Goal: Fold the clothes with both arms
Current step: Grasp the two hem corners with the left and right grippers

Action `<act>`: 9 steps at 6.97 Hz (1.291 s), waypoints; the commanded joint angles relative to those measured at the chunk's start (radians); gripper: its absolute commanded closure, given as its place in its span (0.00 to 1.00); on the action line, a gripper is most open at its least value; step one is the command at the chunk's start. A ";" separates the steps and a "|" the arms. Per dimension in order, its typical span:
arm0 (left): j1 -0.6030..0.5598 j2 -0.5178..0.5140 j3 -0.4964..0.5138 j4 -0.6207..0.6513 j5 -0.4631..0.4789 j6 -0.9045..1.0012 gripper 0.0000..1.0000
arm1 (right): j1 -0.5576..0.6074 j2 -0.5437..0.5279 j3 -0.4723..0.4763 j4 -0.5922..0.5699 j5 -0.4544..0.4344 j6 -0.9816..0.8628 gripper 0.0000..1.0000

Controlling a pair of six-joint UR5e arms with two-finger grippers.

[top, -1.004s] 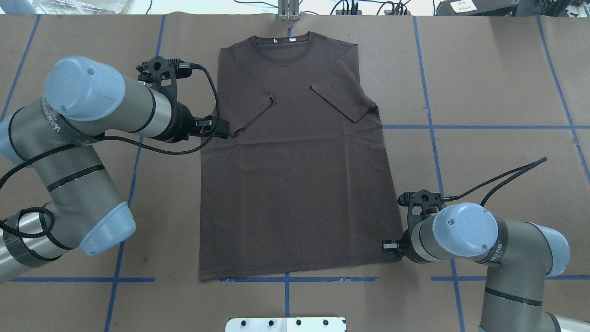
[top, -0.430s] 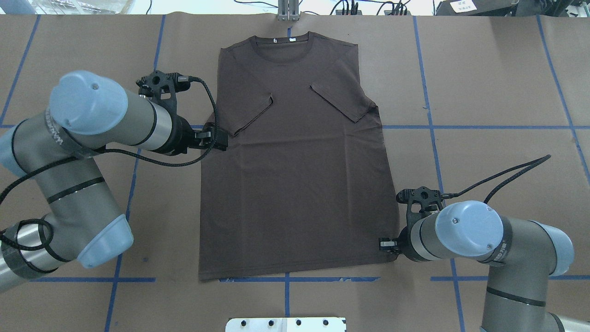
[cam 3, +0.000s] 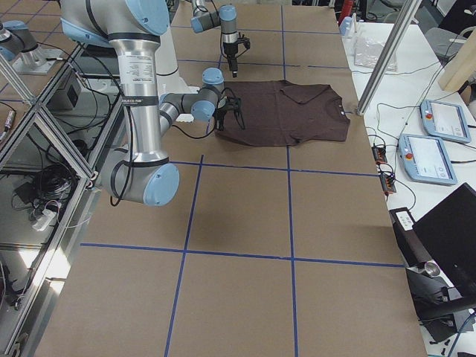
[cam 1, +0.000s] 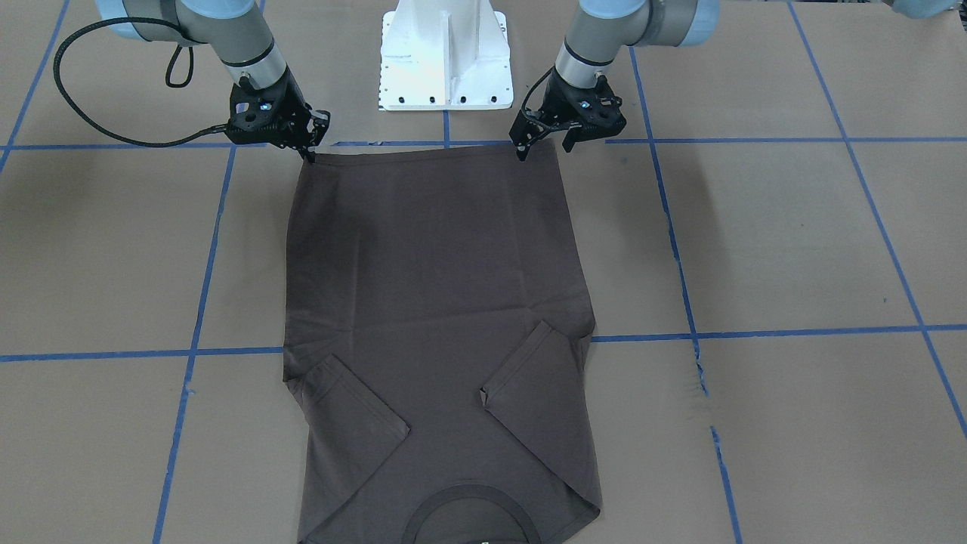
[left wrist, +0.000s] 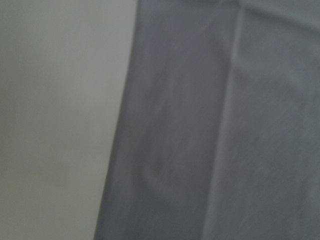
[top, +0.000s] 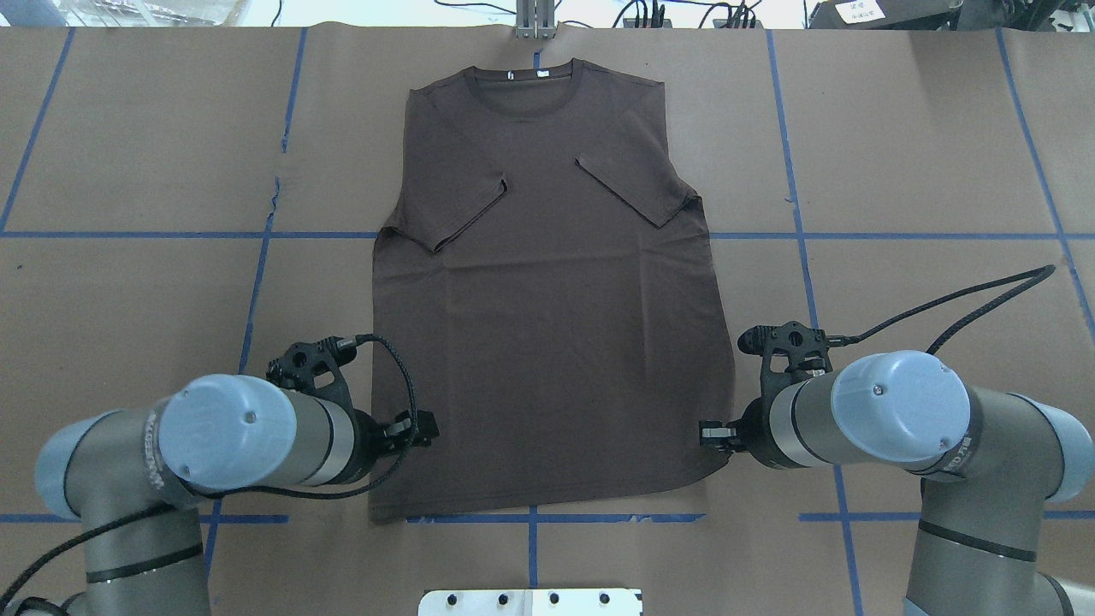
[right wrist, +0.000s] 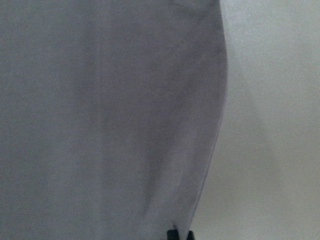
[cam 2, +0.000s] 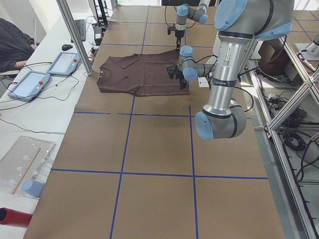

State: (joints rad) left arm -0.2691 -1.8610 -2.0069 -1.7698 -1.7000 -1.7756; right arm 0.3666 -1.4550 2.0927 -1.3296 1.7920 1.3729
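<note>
- My left claw (cam 1: 544, 149) is hanging open right by one bottom corner of the T-shirt (top: 547, 325), near the top of the front view.
- My right claw (cam 1: 308, 153) is pinching the other bottom corner, tips almost together.
- The T-shirt is lying flat on the brown surface (top: 898, 154), mid-frame.

T-shirt (top: 547, 325) on table (top: 898, 128) | left tool (top: 424, 427) near left hem corner | right tool (top: 704, 434) opposite

Left arm (top: 231, 441), right arm (top: 890, 411): grey tubes, light-blue joint caps with one centre screw, black seam rings, printed lettering. Braided black cables (top: 941, 299) at black wrist mounts. White pedestal (cam 1: 446, 53).
</note>
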 commanded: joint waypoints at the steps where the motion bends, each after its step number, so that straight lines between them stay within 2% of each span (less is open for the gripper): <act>1: 0.087 0.008 0.008 0.041 0.088 -0.068 0.06 | 0.014 0.007 0.006 0.003 0.001 -0.002 1.00; 4: 0.093 0.006 0.019 0.059 0.089 -0.077 0.12 | 0.017 0.008 0.009 0.003 0.003 -0.002 1.00; 7: 0.096 0.014 0.027 0.062 0.089 -0.077 0.14 | 0.017 0.010 0.009 0.003 0.004 -0.002 1.00; 9: 0.096 0.013 0.027 0.072 0.089 -0.077 0.24 | 0.017 0.010 0.009 0.003 0.004 -0.002 1.00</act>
State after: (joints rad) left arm -0.1739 -1.8477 -1.9804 -1.7051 -1.6105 -1.8531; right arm 0.3835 -1.4451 2.1015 -1.3269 1.7963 1.3714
